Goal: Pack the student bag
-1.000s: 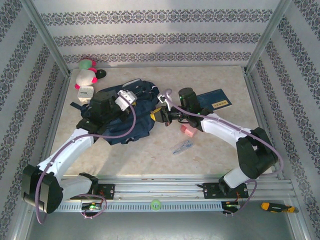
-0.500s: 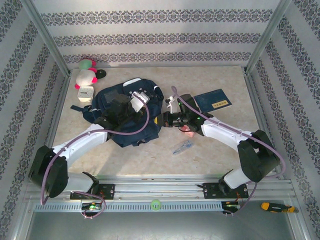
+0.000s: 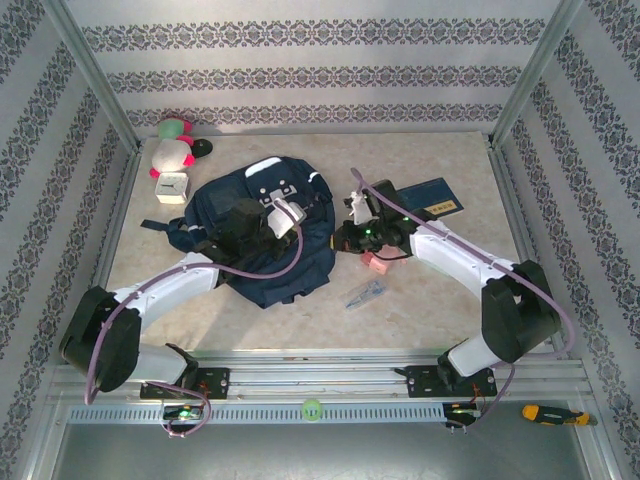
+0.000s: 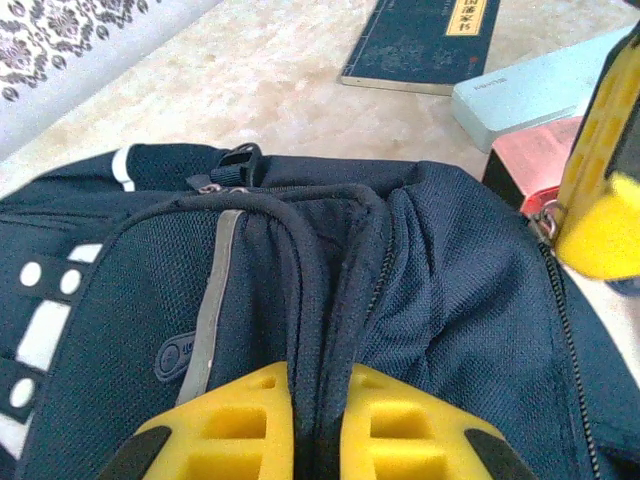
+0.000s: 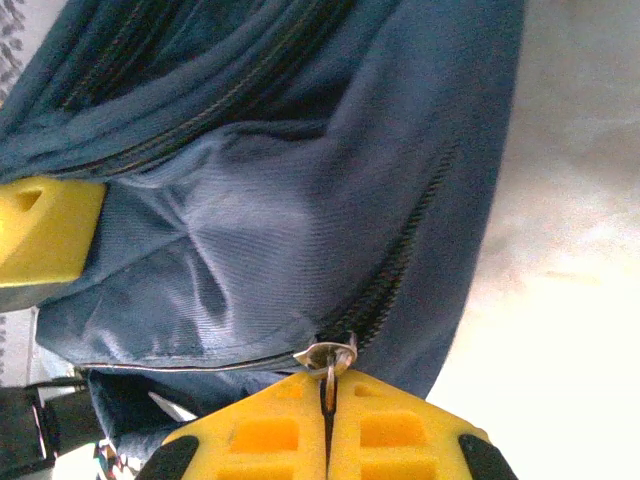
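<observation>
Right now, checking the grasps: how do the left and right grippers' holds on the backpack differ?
The left gripper clamps a thick piped fabric fold of the navy backpack; the right gripper clamps only its small metal zipper pull. The left reaches over the bag, the right from its side. Both are shut.

Beige marbled tabletop (image 3: 420,320); patterned striped walls (image 3: 300,70); aluminium frame posts (image 3: 95,75).

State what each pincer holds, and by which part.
Left pincer pinches a raised fabric fold of the large navy-blue fabric backpack; right pincer grips its metal zipper pull.
</observation>
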`<state>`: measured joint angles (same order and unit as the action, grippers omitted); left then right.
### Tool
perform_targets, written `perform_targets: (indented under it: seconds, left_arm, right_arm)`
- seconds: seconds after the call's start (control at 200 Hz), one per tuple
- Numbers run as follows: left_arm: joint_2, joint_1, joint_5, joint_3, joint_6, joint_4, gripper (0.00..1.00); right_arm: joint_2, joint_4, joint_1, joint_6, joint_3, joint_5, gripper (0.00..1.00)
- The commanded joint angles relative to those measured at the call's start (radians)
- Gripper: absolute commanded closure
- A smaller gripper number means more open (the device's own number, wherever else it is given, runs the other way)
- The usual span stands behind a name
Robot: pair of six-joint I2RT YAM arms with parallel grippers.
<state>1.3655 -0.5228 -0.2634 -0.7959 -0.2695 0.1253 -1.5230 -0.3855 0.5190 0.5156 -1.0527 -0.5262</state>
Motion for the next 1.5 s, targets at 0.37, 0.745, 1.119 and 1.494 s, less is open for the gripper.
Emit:
perform_targets:
  seconds: [0.37, 0.745, 1.119, 1.494]
  left_arm:
    - [0.146, -0.046, 0.079, -0.044, 0.365, 0.293, 1.0]
    - [0.142, -0.053, 0.029, -0.011, 0.316, 0.374, 1.0]
    - [0.018, 0.044, -0.362, 0.082, 0.155, 0.455, 1.0]
    - [0.035, 0.053, -0.469, 0.074, 0.16, 0.463, 0.98]
  right_arm:
    - [-0.079, 0.297, 0.177, 0.236, 0.041, -0.18, 1.0]
    - [-0.039, 0.43, 0.188, 0.361, 0.127, -0.128, 0.78]
    - [0.118, 0.546, -0.018, 0.553, 0.252, -0.116, 0.34]
    - [0.003, 0.854, 0.043, 0.807, 0.259, 0.057, 0.71]
